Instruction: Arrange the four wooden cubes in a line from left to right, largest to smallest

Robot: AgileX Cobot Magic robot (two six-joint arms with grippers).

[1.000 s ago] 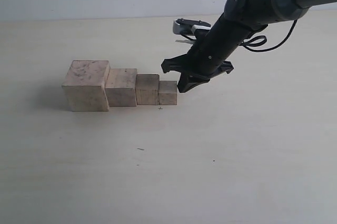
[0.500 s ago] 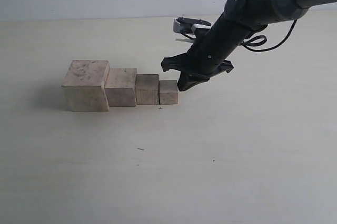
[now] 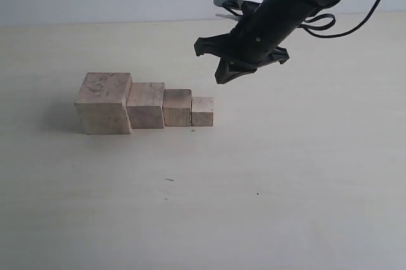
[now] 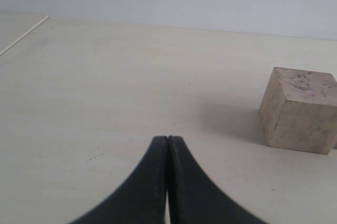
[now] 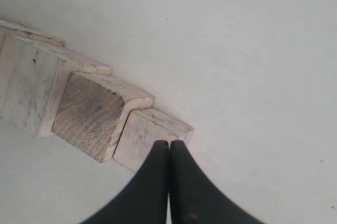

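Four pale beige unpainted wooden cubes (image 3: 146,105) form a touching row left of centre on the pale bench (image 3: 285,175): largest cube (image 3: 103,102) leftmost, smallest cube (image 3: 202,111) rightmost. Ordering looks done; nothing apparently left. The right gripper (image 3: 221,79) hangs upper right of the row, fingers pressed together, empty. The left gripper (image 4: 168,140) likewise.

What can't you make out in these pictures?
Left wrist view: only the largest cube shows, clipped by the edge; the other three out of frame.
Right wrist view: the right gripper covers part of the smallest cube.
Exterior view: the left gripper is out of frame.
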